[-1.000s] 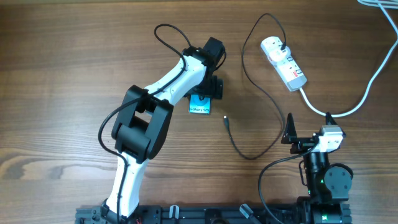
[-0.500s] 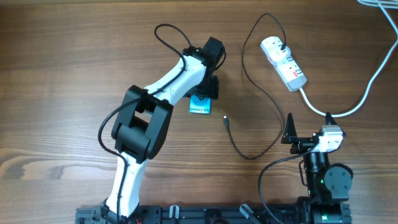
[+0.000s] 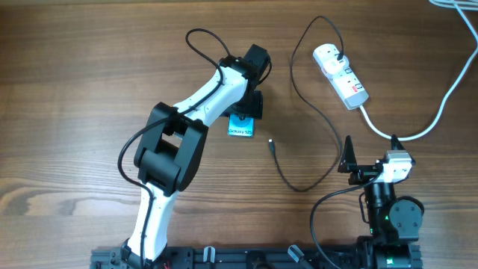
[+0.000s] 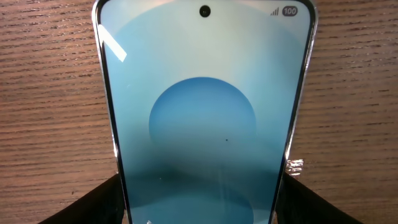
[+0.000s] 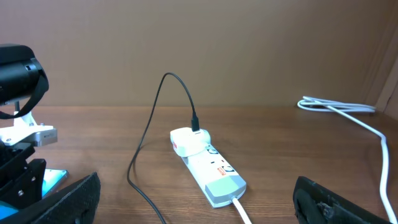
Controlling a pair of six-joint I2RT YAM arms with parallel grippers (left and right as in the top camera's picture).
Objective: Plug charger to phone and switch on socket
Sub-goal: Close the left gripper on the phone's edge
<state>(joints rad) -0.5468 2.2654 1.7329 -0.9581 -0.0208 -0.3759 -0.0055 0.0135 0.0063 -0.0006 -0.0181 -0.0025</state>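
Observation:
The phone [image 3: 240, 129], teal screen up, lies on the table at centre. My left gripper [image 3: 246, 112] is over its far end. In the left wrist view the phone [image 4: 202, 118] fills the frame and both fingers of the left gripper [image 4: 202, 205] press against its side edges. The charger cable [image 3: 328, 142] runs from a plug in the socket [image 3: 342, 75] in a loop to its tip [image 3: 272, 146], which lies loose right of the phone. My right gripper [image 3: 349, 161] is wide open and empty near its base. In the right wrist view the right gripper [image 5: 196, 190] faces the socket [image 5: 208, 165].
The thick white cord [image 3: 441, 104] runs from the socket to the far right corner and shows in the right wrist view [image 5: 348, 115]. The left arm [image 3: 187, 119] stretches across the table's left middle. The left arm's black cable [image 3: 202, 45] loops above it.
The left gripper's fingers drew in slightly at the phone after the earliest frame. Nothing else moved.

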